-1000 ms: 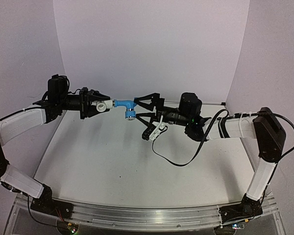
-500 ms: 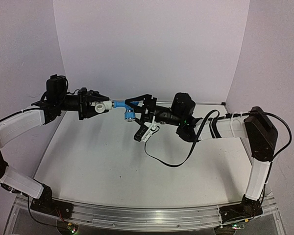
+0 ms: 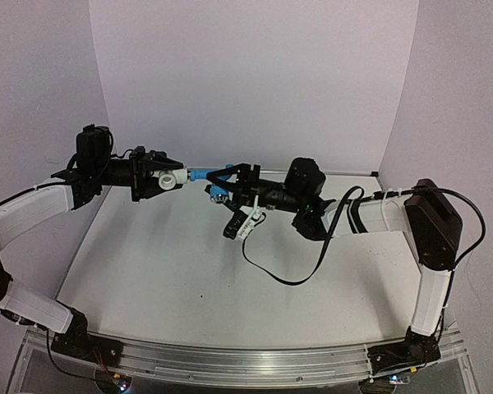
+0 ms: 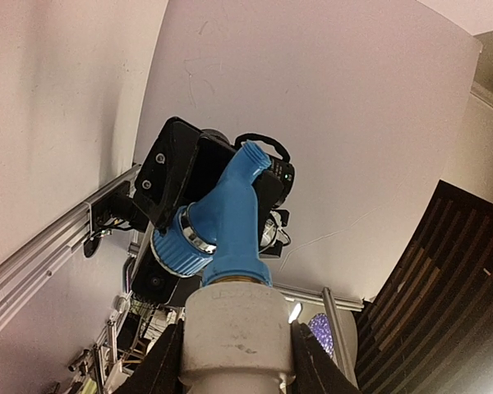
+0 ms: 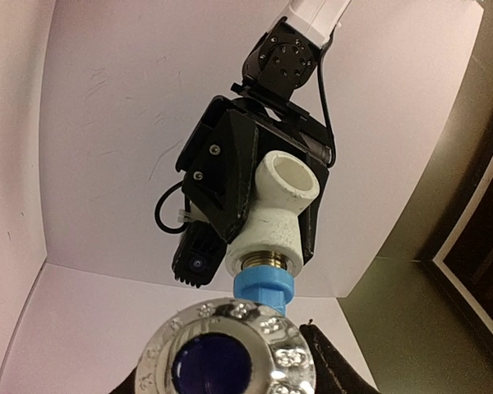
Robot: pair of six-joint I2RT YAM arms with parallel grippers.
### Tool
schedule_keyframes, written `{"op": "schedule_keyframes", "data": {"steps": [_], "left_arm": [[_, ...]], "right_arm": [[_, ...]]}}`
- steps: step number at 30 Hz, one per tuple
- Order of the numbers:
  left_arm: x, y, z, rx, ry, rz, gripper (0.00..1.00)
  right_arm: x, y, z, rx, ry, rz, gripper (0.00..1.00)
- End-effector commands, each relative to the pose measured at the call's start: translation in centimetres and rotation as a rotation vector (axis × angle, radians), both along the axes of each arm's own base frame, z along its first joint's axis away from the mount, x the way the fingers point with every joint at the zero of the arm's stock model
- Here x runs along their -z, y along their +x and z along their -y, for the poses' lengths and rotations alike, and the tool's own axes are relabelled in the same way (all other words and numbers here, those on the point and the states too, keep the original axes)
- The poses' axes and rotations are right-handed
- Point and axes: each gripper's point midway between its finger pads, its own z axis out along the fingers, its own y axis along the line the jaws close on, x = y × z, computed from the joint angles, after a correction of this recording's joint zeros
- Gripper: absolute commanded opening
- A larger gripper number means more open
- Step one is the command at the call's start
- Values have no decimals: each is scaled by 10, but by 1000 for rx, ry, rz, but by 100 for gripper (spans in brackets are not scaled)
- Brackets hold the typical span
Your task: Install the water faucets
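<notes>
**Lilac walls (image 3: 255,74), pale table (image 3: 172,263): joint half made**

Left gripper (image 3: 177,176) is clamping the white fitting (image 3: 171,176) between its fingers. Blue tap (image 3: 202,174) is sitting threaded into it just beyond those fingertips, brass thread (image 5: 265,263) showing, so I'm judging tightening is left. Right gripper (image 3: 214,185) is straddling the tap; pinching or not, I cannot tell.

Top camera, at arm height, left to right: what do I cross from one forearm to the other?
Left arm's white forearm → black left wrist block → white fitting → light-blue tap body → black right wrist block → right arm's white forearm.
</notes>
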Motion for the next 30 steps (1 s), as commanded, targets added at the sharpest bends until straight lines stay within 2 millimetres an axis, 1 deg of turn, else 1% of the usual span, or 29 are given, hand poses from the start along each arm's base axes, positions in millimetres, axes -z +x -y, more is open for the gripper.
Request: {"op": "schedule_keyframes", "data": {"steps": [1, 3, 5, 8, 10, 11, 13, 14, 15, 18, 19, 20, 21, 22, 24, 25, 27, 29, 30], "left_arm": [[-26, -8, -1, 6, -38, 155, 0], [-27, -7, -1, 6, -39, 171, 0], [-27, -5, -1, 7, -38, 189, 0], [-25, -3, 0, 10, -37, 216, 0], [-28, -2, 1, 10, -38, 263, 0], [-29, 0, 1, 9, -39, 288, 0], [-29, 1, 2, 6, -38, 327, 0], [-30, 3, 2, 5, -37, 355, 0], [-31, 6, 3, 1, -37, 382, 0], [-31, 16, 6, 3, -33, 467, 0], [-32, 19, 7, 5, -33, 497, 0], [-29, 23, 9, 8, -31, 509, 0], [-29, 25, 10, 11, -30, 527, 0], [-28, 30, 12, 19, -31, 578, 0], [-29, 35, 14, 27, -32, 647, 0], [-32, 39, 15, 26, -33, 725, 0], [-37, 44, 16, 22, -33, 831, 0], [-40, 47, 16, 16, -28, 969, 0], [-42, 47, 16, 10, -26, 991, 0]], "right_arm": [[-25, -13, -4, -71, 63, -44, 45], [-26, -14, -4, -84, 64, -82, 43], [-25, -14, -5, -95, 57, -127, 36], [-27, -15, -6, -109, 51, -188, 30], [-28, -15, -5, -114, 31, -249, 25], [-26, -15, -6, -116, 13, -294, 24], [-30, -16, -5, -128, 7, -371, 25], [-30, -16, -5, -134, -12, -435, 24], [-27, -16, -5, -134, -36, -473, 23], [-19, -17, -5, -126, -113, -596, 13], [-20, -17, -5, -125, -118, -634, 9], [-20, -16, -5, -120, -120, -667, 7], [-19, -16, -5, -118, -122, -681, 6], [-18, -13, -5, -112, -121, -741, 5], [-19, -12, -6, -112, -122, -807, 2], [-19, -10, -6, -111, -122, -890, 0], [-17, -6, -6, -93, -127, -973, 0], [-18, -3, -6, -83, -117, -1075, 0], [-18, -3, -6, -79, -116, -1094, 0]]}}
